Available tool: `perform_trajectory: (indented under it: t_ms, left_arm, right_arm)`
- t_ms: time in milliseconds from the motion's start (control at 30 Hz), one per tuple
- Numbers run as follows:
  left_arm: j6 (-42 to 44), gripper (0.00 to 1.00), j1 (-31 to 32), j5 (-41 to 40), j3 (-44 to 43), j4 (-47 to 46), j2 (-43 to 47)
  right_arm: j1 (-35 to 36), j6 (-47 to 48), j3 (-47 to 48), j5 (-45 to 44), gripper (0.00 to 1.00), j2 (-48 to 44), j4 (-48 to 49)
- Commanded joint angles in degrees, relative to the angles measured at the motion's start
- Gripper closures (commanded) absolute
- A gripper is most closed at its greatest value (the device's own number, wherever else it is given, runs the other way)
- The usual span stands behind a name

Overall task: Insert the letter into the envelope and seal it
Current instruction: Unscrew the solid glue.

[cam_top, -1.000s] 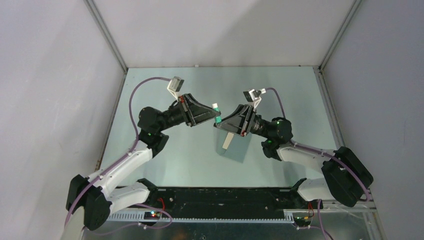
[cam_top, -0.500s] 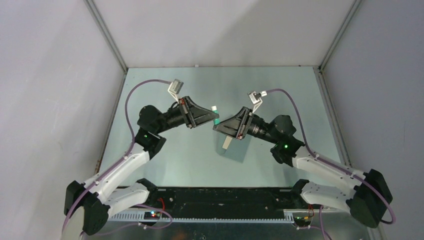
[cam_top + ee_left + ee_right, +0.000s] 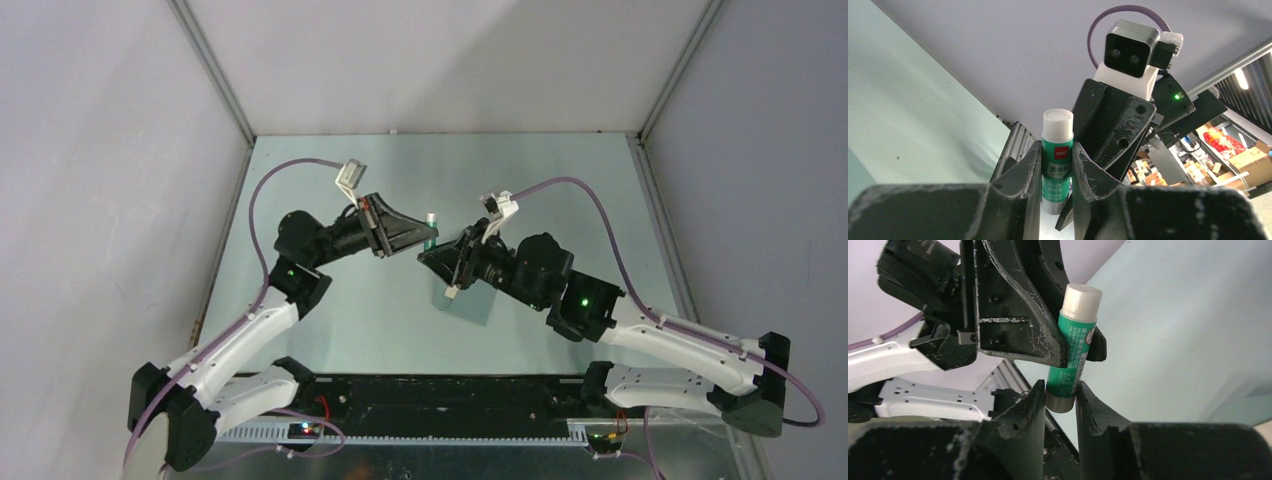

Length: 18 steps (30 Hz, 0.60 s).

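A green glue stick [image 3: 431,229] with a white top hangs upright above the table, between the two grippers. My left gripper [image 3: 1056,150] is shut on its green middle [image 3: 1057,172]. From the opposite side my right gripper [image 3: 1060,390] is shut on the stick's grey bottom end [image 3: 1060,401]. The teal-grey envelope [image 3: 472,304] lies flat on the table under the right wrist. A small tan strip of the letter [image 3: 452,292] shows at its edge, and a tan corner [image 3: 1266,425] in the right wrist view. The rest of the letter is hidden.
The pale green tabletop [image 3: 330,300] is walled by grey panels on three sides. A black rail [image 3: 440,395] with the arm bases runs along the near edge. The right arm's elbow [image 3: 585,300] stretches out low toward the right.
The right arm's base link has swung out to the right and its wrist has turned, with the fingers staying at the glue stick. The left gripper has hardly moved.
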<state>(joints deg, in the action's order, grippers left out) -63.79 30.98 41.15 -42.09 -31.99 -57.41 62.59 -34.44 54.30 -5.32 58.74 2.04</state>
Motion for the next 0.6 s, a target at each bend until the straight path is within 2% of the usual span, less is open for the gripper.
perform_trajectory:
  t_ms: [0,67,100,133,167,200,267,433,567]
  left_arm:
    - [1.6,1.00,0.0,-2.0,-1.8,3.5,0.2]
    - [1.8,1.00,-0.1,-2.2,-1.8,3.9,0.5]
    - [1.9,1.00,-0.1,-2.4,-1.8,4.0,0.6]
    - [2.0,1.00,-0.1,-2.8,-1.7,4.3,0.7]
    - [2.0,1.00,-0.1,-3.3,-1.6,4.3,0.8]
    - [1.8,1.00,-0.2,-3.6,-1.6,4.3,0.9]
    - [1.2,1.00,-0.2,-4.6,-1.5,4.1,1.2]
    - [-2.2,1.00,-0.9,-8.3,-0.4,2.5,2.8]
    - [-6.9,1.00,-1.3,-10.6,2.1,-2.3,3.6]
  right_arm:
    - [2.5,6.2,3.5,-8.9,1.00,0.0,-1.8]
    - [2.4,5.6,3.5,-8.9,0.99,-0.5,-3.7]
    - [2.3,5.3,3.5,-8.5,0.83,-1.0,-3.9]
    - [1.8,4.6,3.5,-6.9,0.73,-1.2,-3.7]
    - [1.4,4.0,3.0,-5.2,0.55,-1.8,-3.3]
    - [-0.1,2.2,2.5,-1.4,0.44,-2.2,-1.7]
    - [-2.9,-2.0,-0.3,5.1,0.33,-4.4,2.6]
    - [-14.0,-16.5,-13.2,22.5,0.28,-8.6,20.4]
    - [-17.8,-26.2,-17.3,33.6,0.27,-6.2,35.2]
